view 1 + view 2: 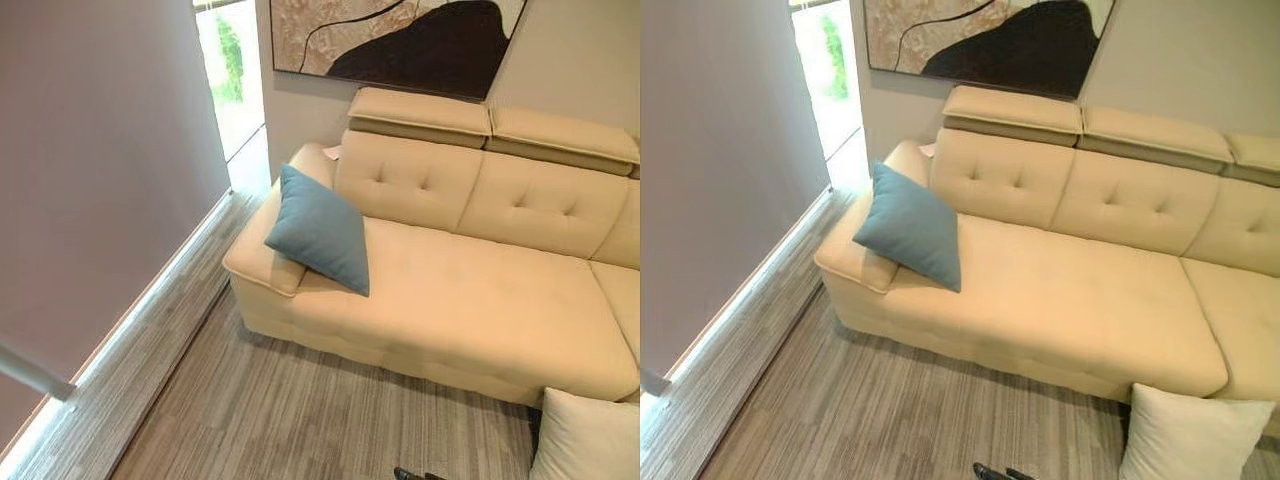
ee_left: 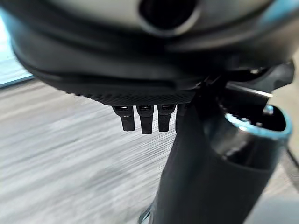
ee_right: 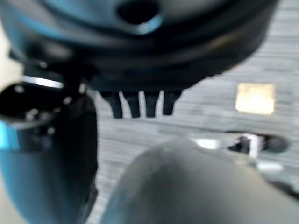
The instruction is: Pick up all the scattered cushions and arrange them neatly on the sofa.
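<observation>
Two cushions: a blue cushion [image 1: 320,231] and a cream cushion [image 1: 1192,436].
Blue cushion: leans tilted on the sofa [image 1: 470,300], its upper corner against the armrest at the robot's left end, its lower corner on the seat; it looks already in place.
Cream cushion: stands on the floor [image 1: 300,420] at the lower right of both eye views, against the front of the sofa base, just below the seat edge; it is cut off by the frame edge.
Left hand [image 2: 142,116]: fingers hang straight down over bare floor, holding nothing.
Right hand [image 3: 140,103]: fingers likewise hang straight and relaxed, empty, above the floor.
Key relation: the cream cushion lies ahead and to the robot's right, so the right hand is judged the nearer one; neither hand is near it yet.
Cushion axis: its top edge runs roughly along the sofa front; a grasp at the upper edge or a corner seems most likely.
Target spot: the open seat directly above and behind the cushion, or the sofa's right part, mirroring the blue one.
Next move, as a guess: move toward the blue cushion, then reach the right hand over the seat beside it.
</observation>
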You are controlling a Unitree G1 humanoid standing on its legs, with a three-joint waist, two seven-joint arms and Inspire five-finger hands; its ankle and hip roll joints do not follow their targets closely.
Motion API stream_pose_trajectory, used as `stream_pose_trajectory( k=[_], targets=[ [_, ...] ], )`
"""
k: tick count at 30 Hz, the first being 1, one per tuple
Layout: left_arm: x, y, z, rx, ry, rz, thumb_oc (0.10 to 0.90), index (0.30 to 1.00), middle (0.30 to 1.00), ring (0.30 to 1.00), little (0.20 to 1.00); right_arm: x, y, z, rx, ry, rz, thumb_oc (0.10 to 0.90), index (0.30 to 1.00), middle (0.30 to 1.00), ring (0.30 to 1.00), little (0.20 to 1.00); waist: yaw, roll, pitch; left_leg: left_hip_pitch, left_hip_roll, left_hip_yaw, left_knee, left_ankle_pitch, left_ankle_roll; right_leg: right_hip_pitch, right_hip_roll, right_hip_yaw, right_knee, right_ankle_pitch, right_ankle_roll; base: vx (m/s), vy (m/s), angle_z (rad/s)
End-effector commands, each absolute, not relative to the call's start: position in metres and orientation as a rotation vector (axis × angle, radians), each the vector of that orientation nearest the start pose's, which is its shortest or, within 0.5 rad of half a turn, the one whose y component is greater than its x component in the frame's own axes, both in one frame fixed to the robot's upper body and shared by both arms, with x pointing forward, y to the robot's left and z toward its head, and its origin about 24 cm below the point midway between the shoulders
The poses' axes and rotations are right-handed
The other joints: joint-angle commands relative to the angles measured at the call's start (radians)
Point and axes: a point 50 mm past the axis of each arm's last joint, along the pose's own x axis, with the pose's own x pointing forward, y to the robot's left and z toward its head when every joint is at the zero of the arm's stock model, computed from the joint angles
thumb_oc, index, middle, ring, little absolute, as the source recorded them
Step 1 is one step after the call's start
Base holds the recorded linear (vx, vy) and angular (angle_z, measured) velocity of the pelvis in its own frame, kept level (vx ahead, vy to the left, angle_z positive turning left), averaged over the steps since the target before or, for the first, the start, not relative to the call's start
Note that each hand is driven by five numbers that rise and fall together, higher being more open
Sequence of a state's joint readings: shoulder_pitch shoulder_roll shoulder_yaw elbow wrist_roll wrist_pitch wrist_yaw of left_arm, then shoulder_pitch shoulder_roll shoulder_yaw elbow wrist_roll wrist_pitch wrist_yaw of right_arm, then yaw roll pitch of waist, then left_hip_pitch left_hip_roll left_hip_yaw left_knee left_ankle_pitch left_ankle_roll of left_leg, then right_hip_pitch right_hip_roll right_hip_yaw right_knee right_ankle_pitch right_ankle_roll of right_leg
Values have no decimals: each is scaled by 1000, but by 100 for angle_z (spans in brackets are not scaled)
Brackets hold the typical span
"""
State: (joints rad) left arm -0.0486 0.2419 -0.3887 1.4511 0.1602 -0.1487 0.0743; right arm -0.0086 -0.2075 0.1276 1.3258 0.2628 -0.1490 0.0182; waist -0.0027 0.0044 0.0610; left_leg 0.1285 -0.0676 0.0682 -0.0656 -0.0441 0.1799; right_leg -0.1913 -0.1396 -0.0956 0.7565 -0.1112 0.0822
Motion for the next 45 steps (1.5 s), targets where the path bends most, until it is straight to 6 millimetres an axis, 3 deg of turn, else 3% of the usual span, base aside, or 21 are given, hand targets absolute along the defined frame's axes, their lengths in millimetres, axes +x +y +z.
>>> stream_pose_trajectory(
  k=[1,6,10,13,16,17,20,23,26,29,32,33,35,36,37,38,40,41,42,44,45],
  targets=[
    [83,233,-163,643,1205,-236,800,900,900,900,900,87,-225,-163,-38,1117,-192,800,900,900,900,900,-48,-14,17,21,-28,-103,24,-1,-102,5,36,-37,-390,266,17,301,-3,12],
    [86,228,-164,658,1197,-271,800,900,900,900,900,90,-229,-161,-19,1106,-220,800,900,900,900,900,-88,-14,26,115,-31,-130,22,-49,-131,-53,60,-114,-672,292,39,423,-32,31],
    [73,223,-168,621,1236,-283,800,900,900,900,900,83,-231,-162,-14,1123,-227,800,900,900,900,900,-100,-3,5,160,-18,-158,54,-44,-154,-78,58,-192,-719,327,34,436,-120,21],
    [62,220,-170,602,1269,-298,800,900,900,900,900,78,-235,-163,-9,1139,-241,800,900,900,900,900,-105,1,-16,173,6,-167,139,-9,-196,-25,96,-145,-714,310,-3,430,-195,12],
    [52,221,-171,562,1311,-268,800,900,900,900,900,86,-235,-161,-37,1125,-215,800,900,900,900,900,-77,-23,-6,5,31,-126,509,205,-290,68,120,-111,-716,273,-51,317,-242,-19],
    [54,222,-171,554,1307,-252,800,900,900,900,900,93,-234,-160,-52,1107,-204,800,900,900,900,900,-54,-43,13,-67,27,-119,653,227,-271,93,121,-95,-711,260,-73,301,-285,-37],
    [61,219,-170,553,1270,-242,800,900,900,900,900,109,-236,-155,-110,1063,-163,800,900,900,900,900,-1,-83,37,-250,8,-75,828,124,-209,161,112,-40,-719,217,-94,339,-190,-60],
    [63,213,-171,517,1246,-223,800,900,900,900,900,124,-228,-151,-146,1003,-113,800,900,900,900,900,48,-84,36,-327,-16,-52,591,47,-171,231,125,14,-743,180,-72,411,0,-69],
    [67,213,-170,504,1227,-185,800,900,900,900,900,145,-222,-144,-165,928,-83,800,900,900,900,900,93,-61,31,-329,-15,-124,177,128,-172,300,153,63,-761,148,-48,433,94,-40],
    [75,212,-169,511,1198,-171,800,900,900,900,900,156,-227,-137,-110,864,-143,800,900,900,900,900,108,-41,17,-332,3,-187,20,190,-180,348,167,110,-752,113,-38,365,128,-80],
    [76,210,-169,526,1182,-190,800,900,900,900,900,169,-218,-130,-63,781,-138,800,900,900,900,900,96,-37,-16,-276,-10,-202,22,195,-170,350,145,124,-711,108,-23,387,219,-54],
    [70,206,-171,562,1211,-278,800,900,900,900,900,280,-211,-67,-190,543,-141,800,900,900,900,900,155,-55,-49,-254,-28,-218,35,184,-166,374,122,116,-708,114,-17,409,212,-37],
    [83,204,-168,572,1143,-269,800,900,900,900,900,241,-215,-94,-141,622,-136,800,900,900,900,900,138,-60,-51,-227,-47,-198,28,165,-149,361,111,133,-647,153,6,320,238,-43],
    [80,206,-168,553,1141,-241,800,900,900,900,900,256,-228,-62,-349,426,-72,800,900,900,900,900,124,-58,-49,-215,-48,-185,28,155,-141,347,106,148,-613,171,16,184,238,-4],
    [79,210,-167,520,1138,-193,800,900,900,900,900,238,-246,-57,-462,379,-35,800,900,900,900,900,92,-59,-36,-200,-51,-168,29,146,-135,320,98,165,-562,211,32,120,205,8],
    [75,213,-167,508,1145,-179,800,900,900,900,900,256,-245,-28,-502,238,-56,800,900,900,900,900,87,-58,-33,-192,-54,-170,30,138,-130,300,96,169,-532,236,41,119,216,-2],
    [75,214,-167,494,1150,-154,800,900,900,900,900,251,-242,-16,-449,159,-40,800,900,900,900,900,77,-53,-28,-183,-55,-158,29,129,-126,273,90,163,-493,255,56,106,175,-22],
    [81,212,-165,471,1103,-151,800,900,900,900,900,260,-237,10,-628,-8,-77,800,900,900,900,900,79,-37,-17,-156,-55,-163,25,116,-113,233,66,115,-411,275,68,132,180,-31],
    [84,214,-164,471,1093,-143,800,900,900,900,900,244,-243,-26,-479,173,-131,800,900,900,900,900,77,-31,-11,-140,-57,-164,18,108,-108,222,55,91,-386,281,66,187,234,-29],
    [82,213,-164,465,1083,-146,800,900,900,900,900,244,-238,-39,-462,233,-126,800,900,900,900,900,92,-16,-13,-123,-50,-167,14,94,-105,202,9,17,-389,266,64,148,111,-9],
    [81,219,-163,471,1097,-130,800,900,900,900,900,246,-234,-57,-199,376,-143,800,900,900,900,900,101,-12,-14,-111,-39,-166,10,89,-108,197,-24,-27,-417,255,55,118,26,-7]
  ],
)
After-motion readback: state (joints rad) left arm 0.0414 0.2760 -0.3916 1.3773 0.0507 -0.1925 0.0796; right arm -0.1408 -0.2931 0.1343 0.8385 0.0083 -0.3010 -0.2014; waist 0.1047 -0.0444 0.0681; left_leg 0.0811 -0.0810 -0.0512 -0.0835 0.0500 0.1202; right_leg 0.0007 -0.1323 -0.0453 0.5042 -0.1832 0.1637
